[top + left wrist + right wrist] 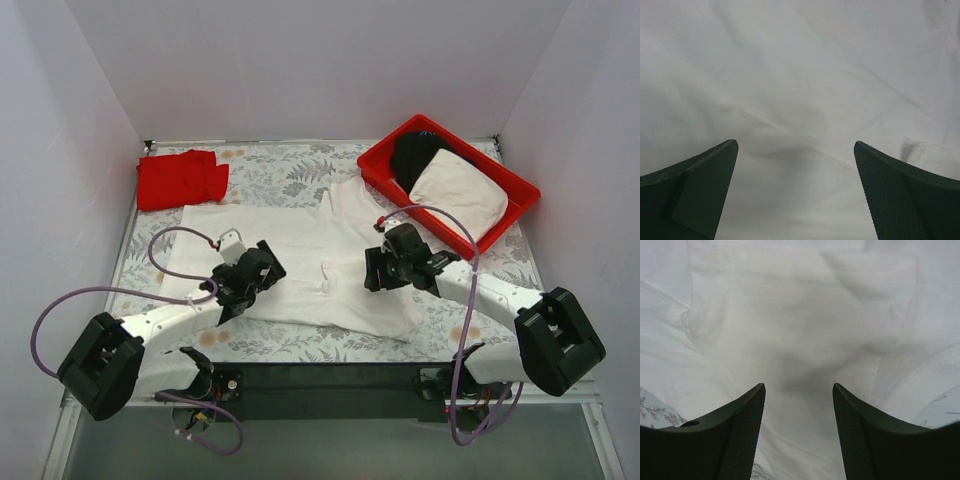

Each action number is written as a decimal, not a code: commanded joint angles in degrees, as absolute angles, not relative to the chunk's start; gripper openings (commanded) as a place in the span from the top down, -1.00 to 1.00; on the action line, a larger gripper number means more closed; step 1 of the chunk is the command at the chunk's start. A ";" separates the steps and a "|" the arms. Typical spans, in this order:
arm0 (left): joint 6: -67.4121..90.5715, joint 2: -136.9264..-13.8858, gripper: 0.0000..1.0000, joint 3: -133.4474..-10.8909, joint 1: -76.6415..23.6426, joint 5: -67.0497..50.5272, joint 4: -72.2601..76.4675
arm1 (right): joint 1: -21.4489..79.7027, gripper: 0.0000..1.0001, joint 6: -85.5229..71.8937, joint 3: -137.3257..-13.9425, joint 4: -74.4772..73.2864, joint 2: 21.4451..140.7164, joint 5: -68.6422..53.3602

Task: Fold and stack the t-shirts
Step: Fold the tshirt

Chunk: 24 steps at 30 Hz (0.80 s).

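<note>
A white t-shirt (300, 255) lies spread and partly folded on the floral table. A red t-shirt (181, 178) lies folded at the back left. My left gripper (266, 268) is open and empty just above the white shirt's left part; its view is filled with white cloth (800, 85). My right gripper (374, 270) is open and empty over the shirt's right part; white cloth (805, 325) lies between its fingers.
A rigid red tray (505, 215) at the back right holds a folded off-white garment (460, 190) and a black one (415, 155). The floral tabletop (280, 165) shows around the shirts. White walls close in the back and sides.
</note>
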<state>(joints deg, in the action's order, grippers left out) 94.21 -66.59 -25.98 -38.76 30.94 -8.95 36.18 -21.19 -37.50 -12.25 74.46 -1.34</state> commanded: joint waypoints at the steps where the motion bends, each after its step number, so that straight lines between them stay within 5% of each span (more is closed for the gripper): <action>1: 89.49 -69.68 -0.88 -30.76 -38.85 33.57 -7.22 | 36.04 -0.03 -18.64 -43.23 -12.66 76.54 3.07; 11: 87.98 -83.40 -0.88 -33.93 -37.71 32.26 -0.44 | 35.77 -0.02 -16.35 -47.99 -7.29 86.56 5.62; 24: 92.81 -78.23 -0.88 -26.02 -37.71 29.18 -1.32 | 34.10 -0.02 -18.19 -42.81 -6.15 90.61 5.80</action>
<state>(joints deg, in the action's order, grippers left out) 90.30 -79.20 -29.15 -37.98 31.22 2.33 34.50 -17.80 -45.23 -6.63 89.21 5.04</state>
